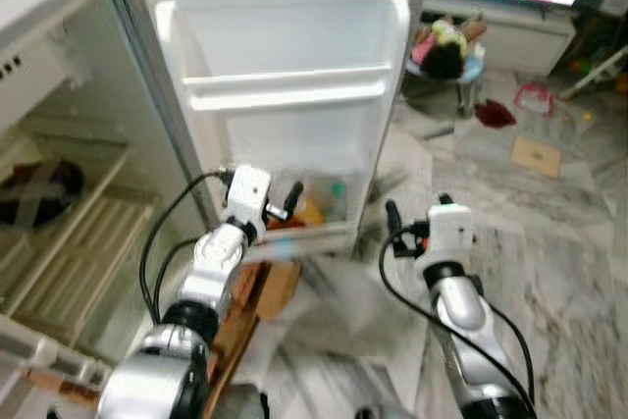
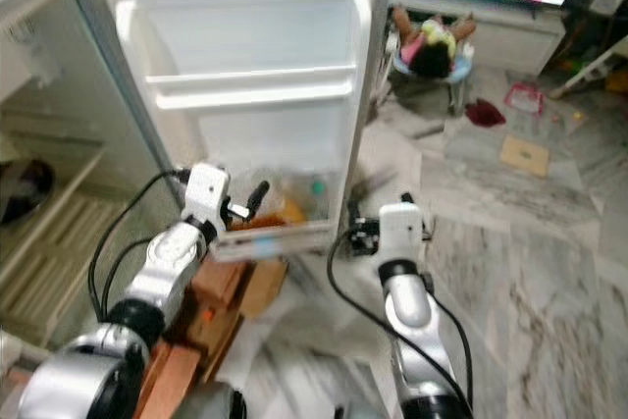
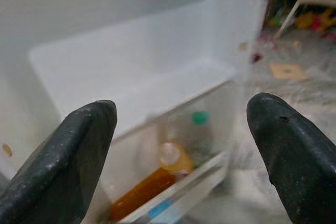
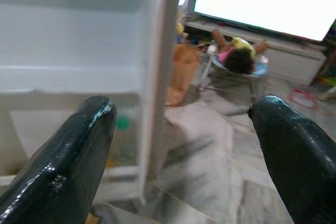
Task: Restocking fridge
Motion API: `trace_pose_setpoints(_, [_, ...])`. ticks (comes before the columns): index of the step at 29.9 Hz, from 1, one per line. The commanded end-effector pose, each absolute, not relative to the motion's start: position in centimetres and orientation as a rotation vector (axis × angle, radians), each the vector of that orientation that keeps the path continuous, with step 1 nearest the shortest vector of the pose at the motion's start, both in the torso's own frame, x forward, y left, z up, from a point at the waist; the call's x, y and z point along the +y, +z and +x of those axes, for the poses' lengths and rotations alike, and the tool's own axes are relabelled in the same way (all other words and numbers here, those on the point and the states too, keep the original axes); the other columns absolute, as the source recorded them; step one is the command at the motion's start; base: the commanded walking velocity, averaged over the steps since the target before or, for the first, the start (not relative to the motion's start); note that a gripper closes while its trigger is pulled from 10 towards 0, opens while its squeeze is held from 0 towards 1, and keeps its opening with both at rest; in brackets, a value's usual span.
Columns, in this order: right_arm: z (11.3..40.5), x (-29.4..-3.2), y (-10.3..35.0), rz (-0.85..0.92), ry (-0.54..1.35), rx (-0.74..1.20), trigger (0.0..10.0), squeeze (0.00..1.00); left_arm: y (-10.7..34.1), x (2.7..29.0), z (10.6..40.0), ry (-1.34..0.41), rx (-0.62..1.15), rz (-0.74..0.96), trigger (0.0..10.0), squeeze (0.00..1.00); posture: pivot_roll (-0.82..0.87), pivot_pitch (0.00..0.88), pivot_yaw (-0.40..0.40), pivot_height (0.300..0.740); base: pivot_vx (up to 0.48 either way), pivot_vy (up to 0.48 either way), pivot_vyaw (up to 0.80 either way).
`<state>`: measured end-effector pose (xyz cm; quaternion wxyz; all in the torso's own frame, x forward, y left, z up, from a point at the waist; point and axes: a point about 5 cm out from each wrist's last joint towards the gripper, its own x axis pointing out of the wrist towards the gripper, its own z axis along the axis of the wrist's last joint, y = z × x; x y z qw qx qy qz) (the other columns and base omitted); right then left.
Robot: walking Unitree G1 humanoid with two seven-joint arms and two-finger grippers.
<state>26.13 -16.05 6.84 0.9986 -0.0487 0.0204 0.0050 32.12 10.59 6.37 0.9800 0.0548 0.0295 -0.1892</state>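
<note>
The fridge door (image 1: 285, 46) stands swung open, its white shelves facing me. Its bottom bin (image 1: 329, 235) holds an orange juice bottle (image 3: 152, 184) lying tilted and a clear bottle with a green cap (image 3: 199, 117). My left gripper (image 1: 286, 203) hovers just in front of that bin, open, with nothing between its fingers. My right gripper (image 1: 396, 227) is open too, held low beside the door's free edge (image 4: 157, 77) and holding nothing.
The fridge body (image 1: 69, 233) with wire shelves lies to the left. A brown cardboard box (image 1: 263, 289) sits on the floor under the door. On the marble floor to the right are a baby seat with a small child in it, a red item (image 1: 496, 113) and a cardboard piece (image 1: 536, 156).
</note>
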Motion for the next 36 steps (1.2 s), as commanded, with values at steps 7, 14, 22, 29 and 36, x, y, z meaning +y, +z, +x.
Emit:
trace_pose_setpoints(7, [26.4,-16.5,7.3,-0.093,0.002,0.018,10.0,0.00,7.6,13.3,30.2,-0.279,-0.016,0.167,10.0,0.00,-0.01,0.043,-0.011,0.740,0.000,0.000,0.00])
trace_pose_setpoints(14, [26.1,-16.5,7.3,-0.082,-0.006,0.025,10.0,0.00,7.0,13.1,28.9,-0.274,0.009,0.139,10.0,0.00,-0.03,0.040,-0.017,0.740,0.000,-0.110,-0.06])
trace_pose_setpoints(22, [25.9,-16.9,6.8,-0.078,-0.030,0.036,10.0,0.00,6.2,12.8,27.9,-0.290,0.062,0.129,10.0,0.00,-0.04,0.018,-0.015,0.740,0.000,-0.054,-0.75])
trace_pose_setpoints(29, [26.7,-16.6,7.3,-0.081,-0.031,0.013,10.0,0.00,6.7,12.3,28.4,-0.304,0.062,0.122,10.0,0.00,-0.04,0.000,-0.004,0.740,0.000,0.000,-0.80])
trace_pose_setpoints(36, [26.8,-16.8,7.3,-0.084,-0.038,0.010,10.0,0.00,6.5,11.9,28.2,-0.326,0.068,0.114,10.0,0.00,-0.05,0.000,0.001,0.740,0.000,-0.479,-0.80])
